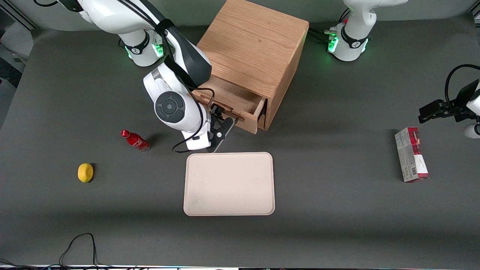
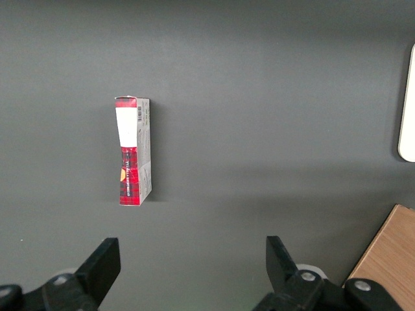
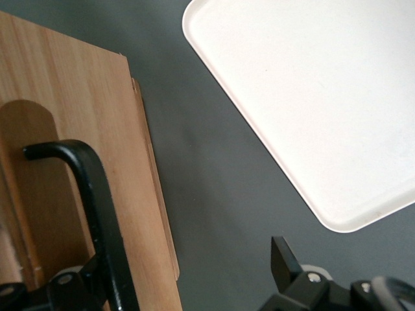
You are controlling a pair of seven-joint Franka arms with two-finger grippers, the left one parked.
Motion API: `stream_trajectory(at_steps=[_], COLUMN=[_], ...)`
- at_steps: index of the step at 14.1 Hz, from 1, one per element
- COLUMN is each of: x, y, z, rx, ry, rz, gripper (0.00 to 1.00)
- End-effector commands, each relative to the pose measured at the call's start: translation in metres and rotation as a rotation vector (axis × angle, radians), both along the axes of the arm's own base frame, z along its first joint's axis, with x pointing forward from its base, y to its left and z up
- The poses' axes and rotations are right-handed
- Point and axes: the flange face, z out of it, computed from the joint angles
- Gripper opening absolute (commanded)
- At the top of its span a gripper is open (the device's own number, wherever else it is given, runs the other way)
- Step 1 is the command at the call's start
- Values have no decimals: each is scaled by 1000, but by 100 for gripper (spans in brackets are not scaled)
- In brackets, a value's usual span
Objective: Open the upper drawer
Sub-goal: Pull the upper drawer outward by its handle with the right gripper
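The upper drawer (image 1: 240, 104) stood pulled partly out of the oak cabinet (image 1: 255, 56), its visible interior bare wood. The gripper (image 1: 227, 125) sat at the drawer front, fingers spread, one finger beside the black handle (image 3: 97, 214) and the other out over bare table; it pinched nothing. The beige tray (image 1: 229, 183) lay empty at six o'clock from the drawer, nearer the front camera, a strip of grey table (image 1: 337, 225) between its edge and the drawer front. A red bottle (image 1: 135, 140) and lemon (image 1: 85, 172) lay toward the working arm's end, and a carton (image 1: 411, 159) toward the parked arm's.
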Motion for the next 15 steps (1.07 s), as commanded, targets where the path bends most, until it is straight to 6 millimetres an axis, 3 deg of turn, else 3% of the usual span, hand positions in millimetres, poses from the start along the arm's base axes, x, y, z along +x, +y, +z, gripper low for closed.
stream_trajectory(at_steps=[1, 5, 15], x=[18, 29, 49], y=[-15, -25, -26], z=[0, 2, 7], rx=[8, 14, 44], ry=[-17, -24, -59], rz=[-8, -29, 8], gripper=[100, 100, 100])
